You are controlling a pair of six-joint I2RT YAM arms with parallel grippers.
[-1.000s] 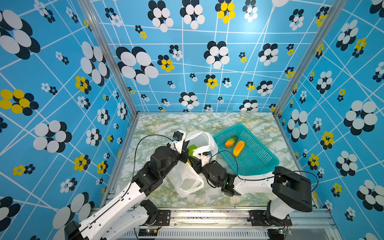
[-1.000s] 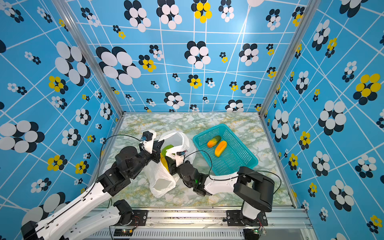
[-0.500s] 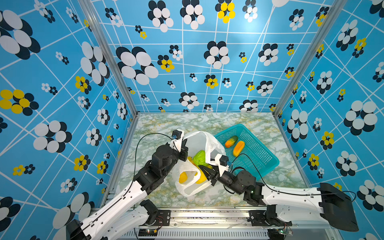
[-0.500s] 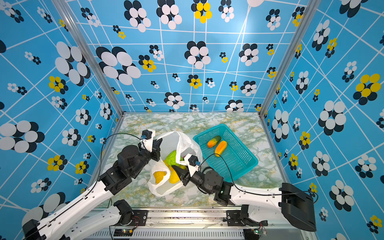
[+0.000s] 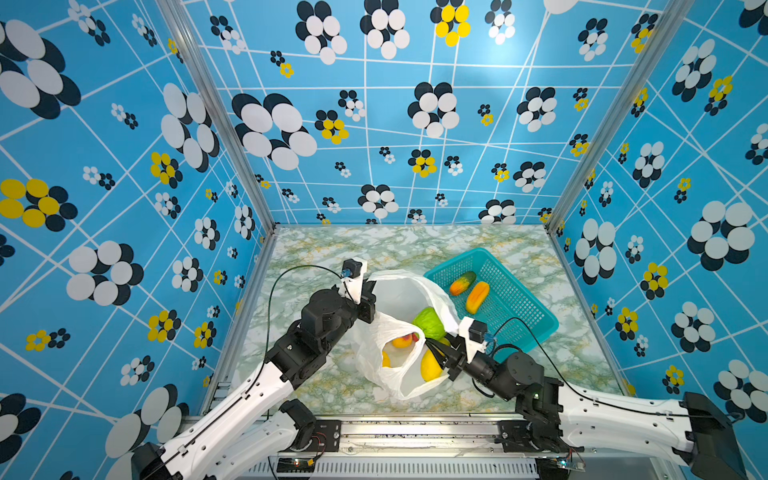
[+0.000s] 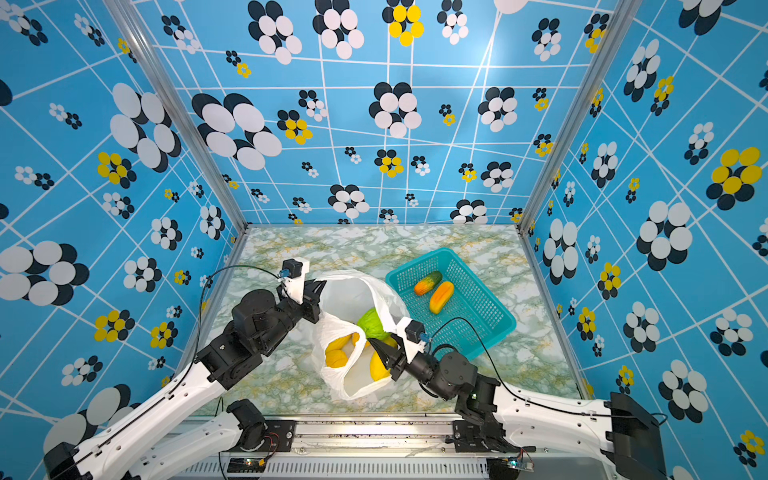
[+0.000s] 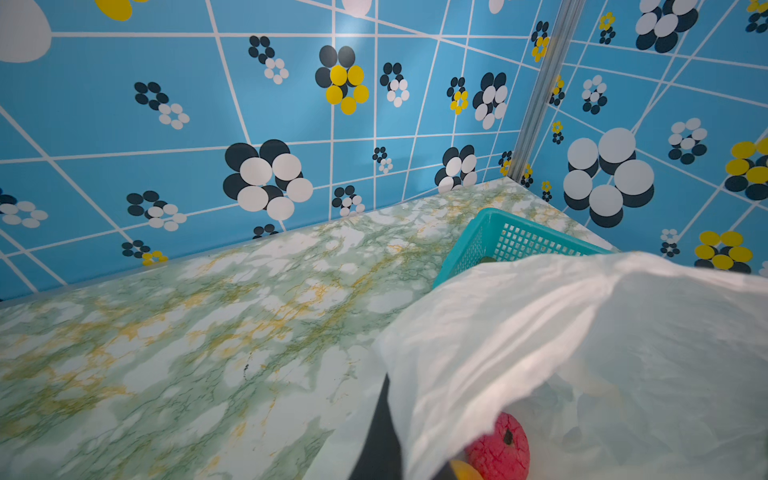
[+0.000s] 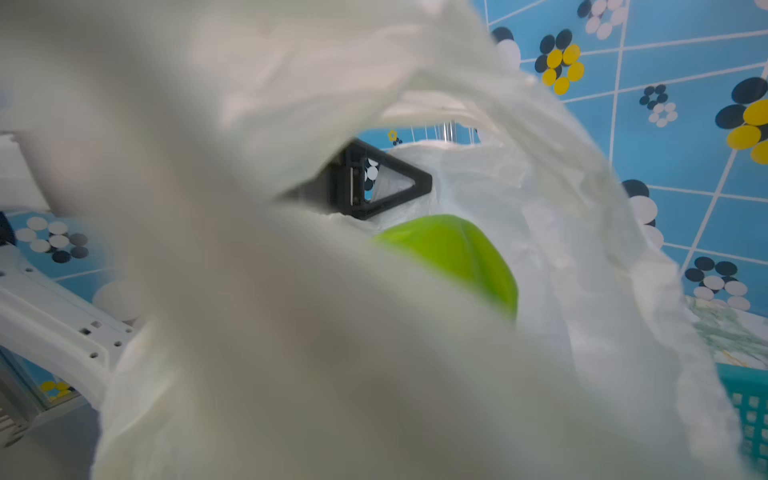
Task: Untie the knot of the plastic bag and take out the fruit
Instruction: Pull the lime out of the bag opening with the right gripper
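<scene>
Film of crinkly plastic bag (image 5: 399, 295) pinched by left gripper (image 5: 370, 301); right gripper (image 5: 442, 359) unreadable.

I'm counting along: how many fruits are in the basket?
2, side by side in the teal plastic mesh basket: an orange-green oblong fruit and an orange-yellow oblong fruit. The white plastic bag overlaps one corner, maybe hiding more.

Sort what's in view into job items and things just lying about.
Job: bag; green fruit, yellow fruit and red fruit inside it; orange fruit and orange-green fruit, already out; left gripper, shut on the bag's rim; right gripper at its mouth.
Lying about: basket, holding the two taken out; table.
</scene>
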